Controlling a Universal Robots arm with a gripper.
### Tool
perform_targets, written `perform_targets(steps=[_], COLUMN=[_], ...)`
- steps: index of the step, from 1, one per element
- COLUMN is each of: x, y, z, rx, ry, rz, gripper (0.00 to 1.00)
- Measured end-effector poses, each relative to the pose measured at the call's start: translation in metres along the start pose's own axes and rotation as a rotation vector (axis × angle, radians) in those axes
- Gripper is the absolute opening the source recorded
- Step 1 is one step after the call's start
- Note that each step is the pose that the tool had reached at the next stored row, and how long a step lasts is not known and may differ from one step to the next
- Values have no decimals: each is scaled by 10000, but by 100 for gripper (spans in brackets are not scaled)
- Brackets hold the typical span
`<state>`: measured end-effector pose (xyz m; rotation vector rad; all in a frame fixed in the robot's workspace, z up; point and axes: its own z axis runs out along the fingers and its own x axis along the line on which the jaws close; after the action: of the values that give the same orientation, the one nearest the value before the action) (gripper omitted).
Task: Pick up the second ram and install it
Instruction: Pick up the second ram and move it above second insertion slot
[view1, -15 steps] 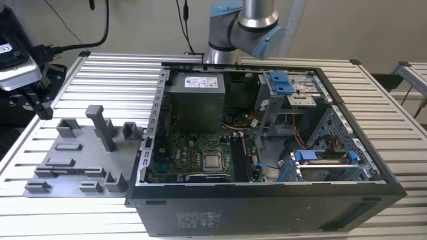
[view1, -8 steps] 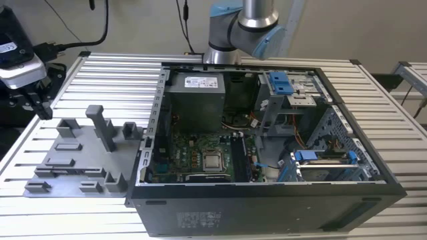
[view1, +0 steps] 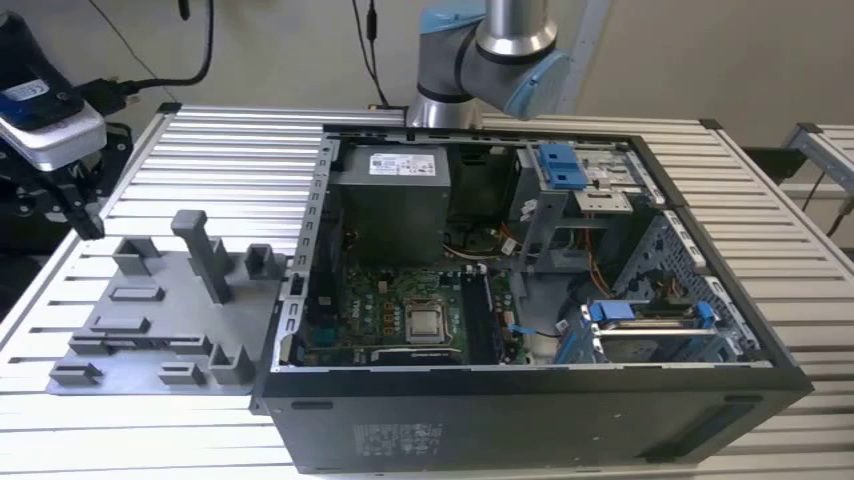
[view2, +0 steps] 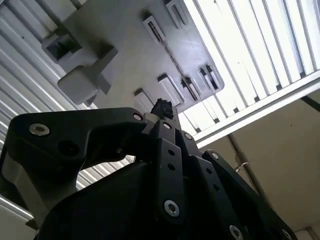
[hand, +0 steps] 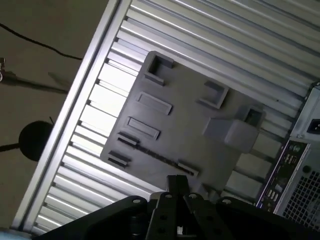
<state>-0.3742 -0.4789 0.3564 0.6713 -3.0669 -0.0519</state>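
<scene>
Blue-green second ram I cannot place for certain; the end effector (hand: 176, 183), tips pressed together, hangs above the grey holder tray (hand: 190, 135) on the ribbed metal bench (view1: 214, 150), beside the open computer case (view1: 534, 425).

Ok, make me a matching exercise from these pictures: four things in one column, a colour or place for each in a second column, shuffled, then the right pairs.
Column one:
1. holder tray
2. computer case
3. drive-bay latch
4. motherboard

Column two:
A. blue
B. green, inside the case
C. grey, on the slatted table at the exterior view's left
D. black, open side up

Pairs: 1-C; 2-D; 3-A; 4-B
</scene>
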Motion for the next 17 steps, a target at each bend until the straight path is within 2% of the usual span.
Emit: perform_targets(steps=[17], x=[0], y=[0], z=[19], rx=[-7], ry=[88], rz=[-2955], gripper=[11])
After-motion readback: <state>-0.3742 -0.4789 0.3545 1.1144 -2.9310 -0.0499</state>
